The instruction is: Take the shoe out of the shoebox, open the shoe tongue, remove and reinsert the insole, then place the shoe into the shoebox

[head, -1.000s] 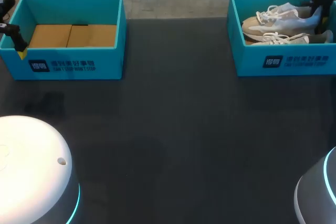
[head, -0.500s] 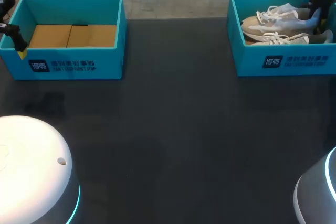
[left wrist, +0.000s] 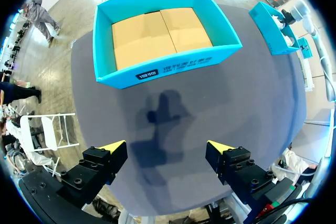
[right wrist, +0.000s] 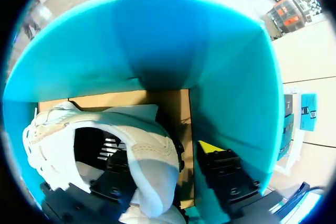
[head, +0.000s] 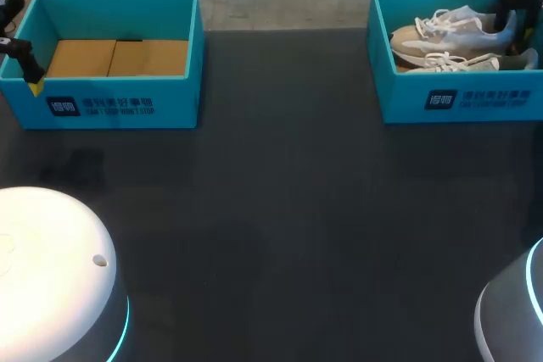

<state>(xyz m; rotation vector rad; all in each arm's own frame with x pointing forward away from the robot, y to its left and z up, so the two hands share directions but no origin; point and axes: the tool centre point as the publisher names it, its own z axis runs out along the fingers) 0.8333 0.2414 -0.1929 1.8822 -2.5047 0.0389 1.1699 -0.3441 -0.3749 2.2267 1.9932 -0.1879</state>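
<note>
Two white and grey shoes lie in the teal shoebox (head: 458, 99) at the back right; the upper shoe (head: 450, 31) stands upright, the second shoe (head: 462, 63) in front of it. My right gripper (head: 515, 23) reaches down into this box at the upper shoe's heel. In the right wrist view the heel collar of the shoe (right wrist: 58, 135) stands between the fingers of the right gripper (right wrist: 167, 153): one finger is inside the shoe, the yellow-tipped other one stands off the heel, so it is open. My left gripper (left wrist: 167, 148) hangs open and empty over the table.
A second teal box (head: 119, 106) with a bare cardboard floor stands at the back left, just ahead of the left gripper (head: 25, 61). The teal wall (right wrist: 157, 40) of the shoebox rises close around the right gripper. Dark tabletop (head: 280, 209) lies between the boxes.
The right gripper's fingers have spread apart at the shoe's heel inside the box. The shoe stays in the box. The left arm has not moved.
</note>
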